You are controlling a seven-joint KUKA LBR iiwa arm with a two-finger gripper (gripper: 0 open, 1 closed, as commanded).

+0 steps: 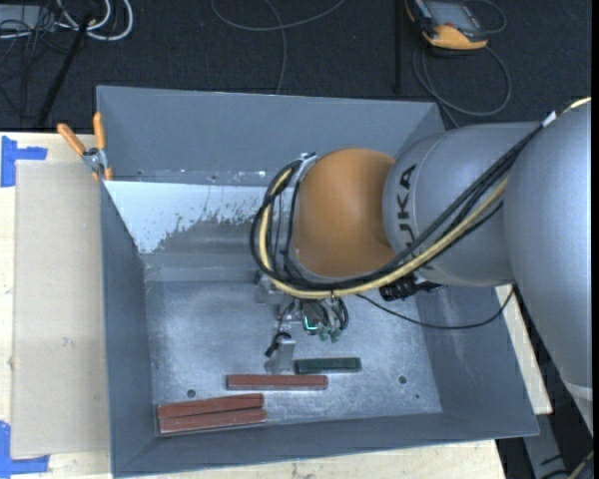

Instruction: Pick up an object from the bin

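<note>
Dark green bar [327,365], long axis left-right

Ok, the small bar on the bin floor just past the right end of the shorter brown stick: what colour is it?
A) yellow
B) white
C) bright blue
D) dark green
D: the bar is dark green and lies flat on the floor of the bin, close by the right end of the shorter brown stick.

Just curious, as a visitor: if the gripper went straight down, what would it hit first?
Probably bare bin floor: the gripper hangs just short of the dark green bar and reddish-brown strip, though depth is unclear.
</note>
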